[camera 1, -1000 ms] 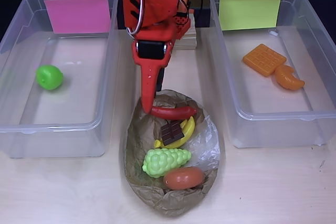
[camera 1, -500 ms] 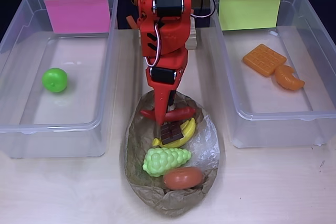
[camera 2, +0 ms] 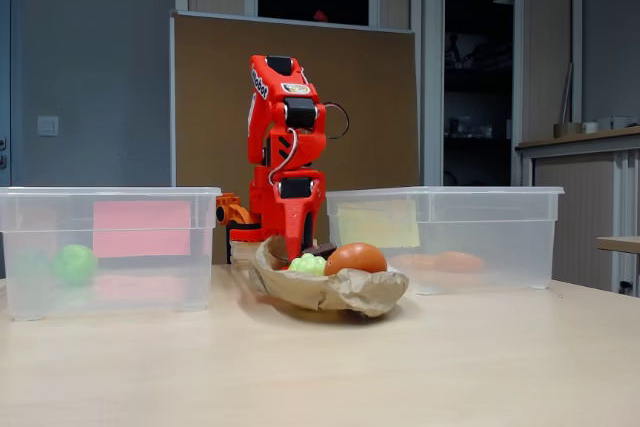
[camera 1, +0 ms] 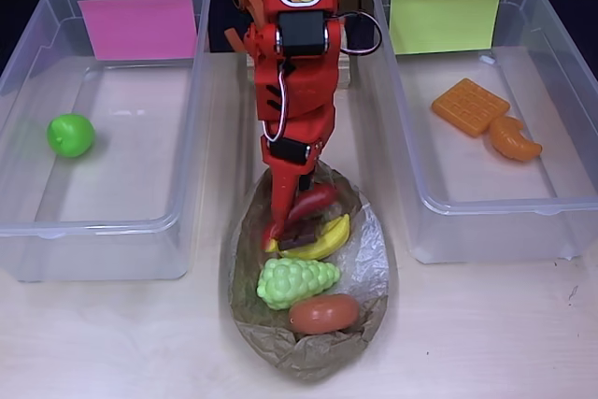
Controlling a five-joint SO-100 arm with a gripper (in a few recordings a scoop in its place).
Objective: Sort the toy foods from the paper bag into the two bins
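The red arm reached down from the far edge of the counter (camera 1: 486, 343) into the crumpled brown paper bag (camera 1: 369, 259), which lay near the front edge between the two bins. Its gripper (camera 1: 280, 226) was buried among the toys at the far end of the bag, right against the red chili (camera 1: 313, 201) and the dark chocolate square (camera 1: 308, 228); whether its fingers were spread or clamped on anything could not be made out. The yellow bananas (camera 1: 322, 242) lay just beside the gripper, the pale-green grapes (camera 1: 294, 280) sat in the middle of the bag, and the brown oval toy (camera 1: 323, 313) rested at the end nearest the front edge. In the fixed view the bag (camera 2: 340, 292) stood in front of the arm, with the oval toy (camera 2: 354, 258) and grapes (camera 2: 308, 264) rising above its rim. The bin with the pink label (camera 1: 28, 72), toward the left edge, held the green apple (camera 1: 70, 135) near its left wall. The bin with the yellow-green label (camera 1: 570, 72), toward the right edge, held the orange waffle (camera 1: 470, 106) and the orange croissant (camera 1: 514, 139), which touched each other.
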